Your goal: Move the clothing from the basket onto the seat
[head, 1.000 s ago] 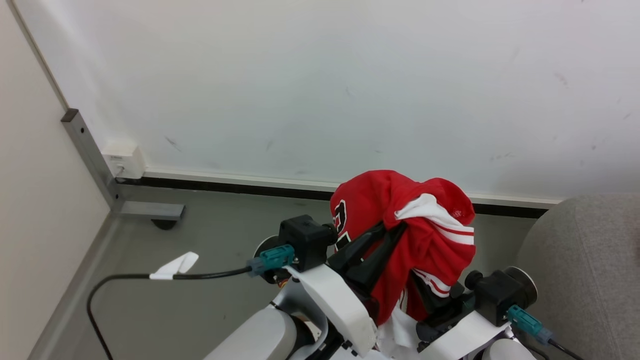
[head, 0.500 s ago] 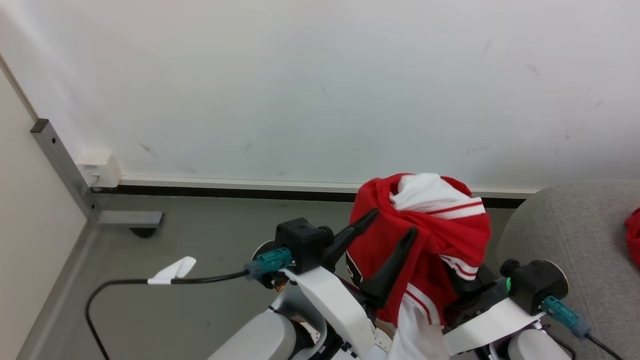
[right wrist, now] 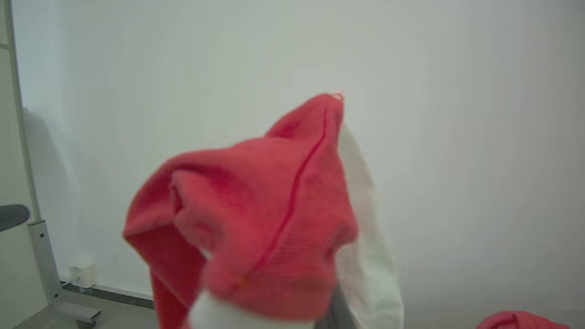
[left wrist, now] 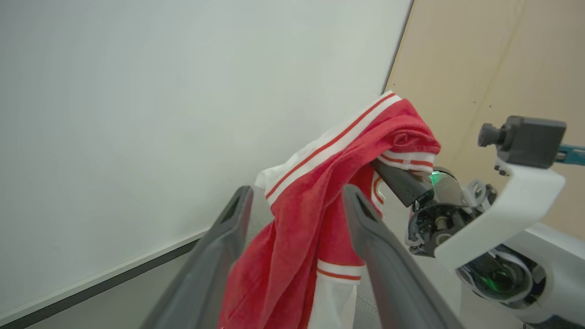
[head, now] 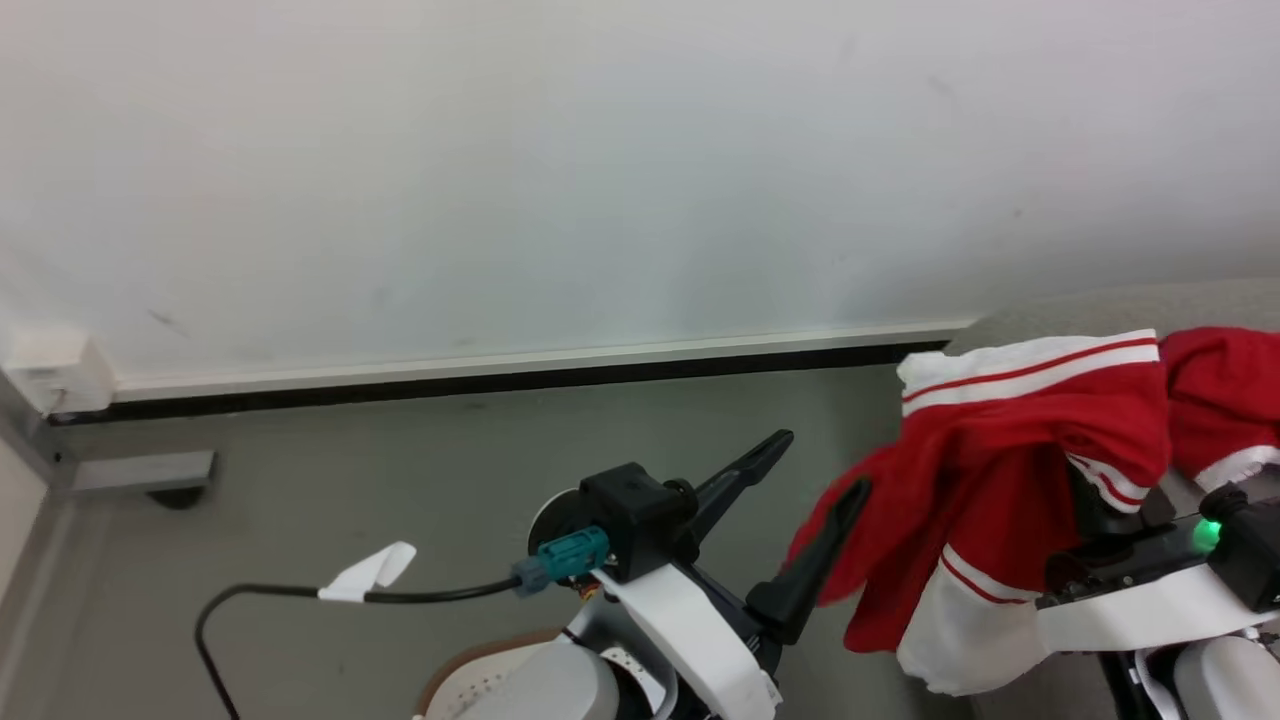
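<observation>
– What has the left gripper (head: 822, 462) got?
– Nothing. Its two dark fingers stand spread wide, pointing up toward the wall (head: 600, 150), with no cloth pinched between them. One fingertip overlaps a hanging fold in the head view (whether it touches, I cannot tell).
– And the right gripper (left wrist: 390, 178)?
– Clamped tight on the red garment (head: 1000, 470). In the left wrist view its dark finger runs up under the cloth, and the fabric drapes over the tips and hangs down.
– So where is that garment?
– In the air, lifted on the right gripper, at the left end of the seat (head: 1100, 322) in the head view, partly over the grey floor (head: 350, 500). Its white band with red stripes lies across the top, and a white part hangs lowest.
– Anything on the seat?
– A second red garment (head: 1225, 400) with a white edge lies on the grey upholstery, just beside the held one.
– The basket (head: 465, 682)?
– A sliver of it, white with small holes and a brown rim, shows at the bottom of the head view, beside the pale left forearm.
</observation>
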Tool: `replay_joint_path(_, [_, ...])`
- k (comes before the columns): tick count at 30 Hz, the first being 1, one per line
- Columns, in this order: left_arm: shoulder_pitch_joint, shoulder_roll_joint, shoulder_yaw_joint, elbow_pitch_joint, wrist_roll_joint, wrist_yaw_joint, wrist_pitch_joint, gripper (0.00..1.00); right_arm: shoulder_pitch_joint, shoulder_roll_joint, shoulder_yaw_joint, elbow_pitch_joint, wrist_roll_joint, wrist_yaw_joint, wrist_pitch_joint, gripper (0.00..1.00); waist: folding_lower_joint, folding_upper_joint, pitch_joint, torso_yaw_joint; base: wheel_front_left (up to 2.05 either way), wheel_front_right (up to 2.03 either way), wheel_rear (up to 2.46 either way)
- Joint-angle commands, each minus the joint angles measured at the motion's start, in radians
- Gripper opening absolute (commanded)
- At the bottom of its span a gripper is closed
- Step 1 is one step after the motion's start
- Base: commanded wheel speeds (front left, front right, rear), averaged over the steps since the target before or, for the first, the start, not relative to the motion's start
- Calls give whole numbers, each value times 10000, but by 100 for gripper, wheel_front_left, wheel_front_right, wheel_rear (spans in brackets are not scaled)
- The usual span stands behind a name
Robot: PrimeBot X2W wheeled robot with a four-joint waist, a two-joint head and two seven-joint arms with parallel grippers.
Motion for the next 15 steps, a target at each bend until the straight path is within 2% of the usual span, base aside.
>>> replay_joint_path(1, [-30,-6,-33,32,139,-40,-109,100,170,-110,-118,-108,-12,-23,-29,0,0,-1,134,-456,0,0,0])
replay_joint_path(8, [29,9,-247,372,405,3,-319,100,531,-433,-822,-725,55,-23,-7,0,0,-1,361,-1865,0,0,0])
replay_joint_path(15, [-280,37,-499,665,819,61,-467,100,692,-407,-1078,-1371,-119,-23,76,0,0,-1,640,-3200,0,0,0])
